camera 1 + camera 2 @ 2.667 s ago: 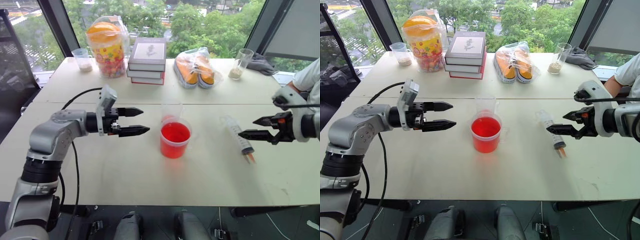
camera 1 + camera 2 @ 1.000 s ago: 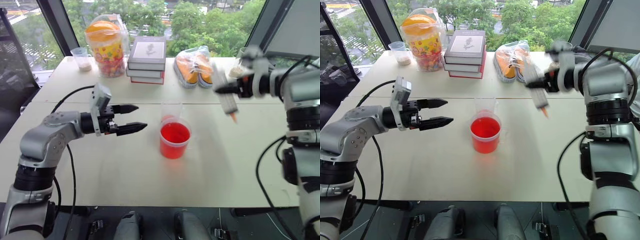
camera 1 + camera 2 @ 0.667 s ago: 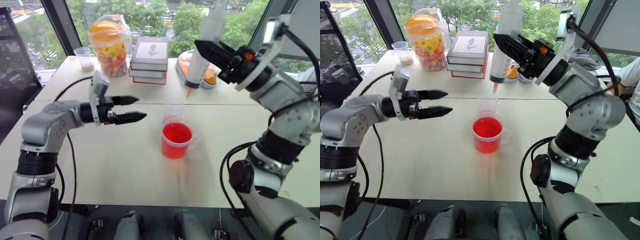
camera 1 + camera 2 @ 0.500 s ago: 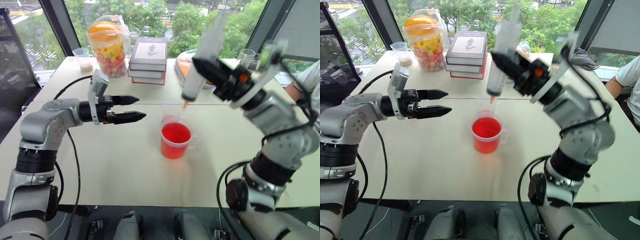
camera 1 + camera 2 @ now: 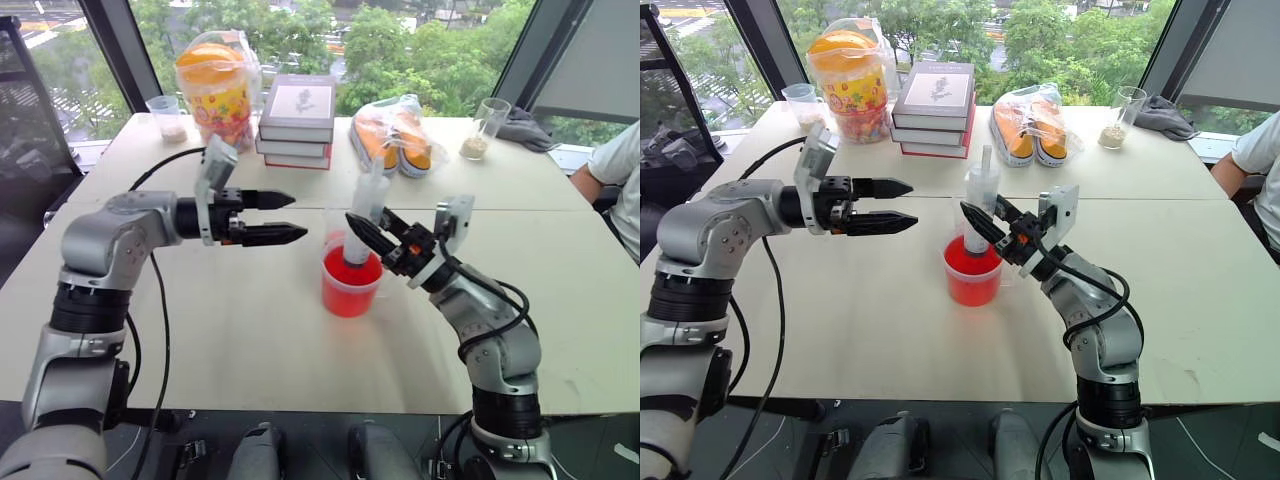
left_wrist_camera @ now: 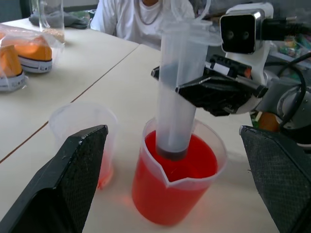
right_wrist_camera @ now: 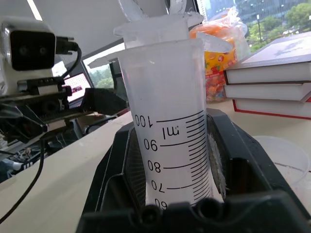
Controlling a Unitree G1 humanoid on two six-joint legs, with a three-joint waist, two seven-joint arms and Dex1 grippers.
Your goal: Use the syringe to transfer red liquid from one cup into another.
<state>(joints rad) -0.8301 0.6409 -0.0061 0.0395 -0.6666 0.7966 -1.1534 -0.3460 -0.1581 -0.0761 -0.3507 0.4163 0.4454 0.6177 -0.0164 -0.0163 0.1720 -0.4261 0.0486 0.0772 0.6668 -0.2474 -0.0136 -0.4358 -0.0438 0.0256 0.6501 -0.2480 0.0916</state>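
1. The right gripper [image 5: 372, 238] was clamped on the barrel of the syringe [image 5: 362, 222], holding it nearly upright with its lower end dipped into the red liquid [image 6: 194, 162].
2. The red cup [image 5: 350, 280] stood mid-tabletop [image 5: 250, 340]; the clear cup [image 6: 86, 141], with only a red tint at its bottom, stood just beside it on the far side.
3. The left gripper [image 5: 290, 217] hung level to the left of the cups, jaws spread wide, holding nothing and touching nothing.
4. The plunger [image 5: 986, 162] projected only a little above the barrel top, which suggests that no liquid had been drawn.
5. Step in hand, as judged: the syringe placed for filling, the draw not yet made.
6. Next move, as judged: the left gripper would need to take the plunger top and pull it upward while the right gripper kept the barrel steady and the tip submerged.
7. Risk noted: a sideways pull could tip the red cup or knock the clear cup close behind it.
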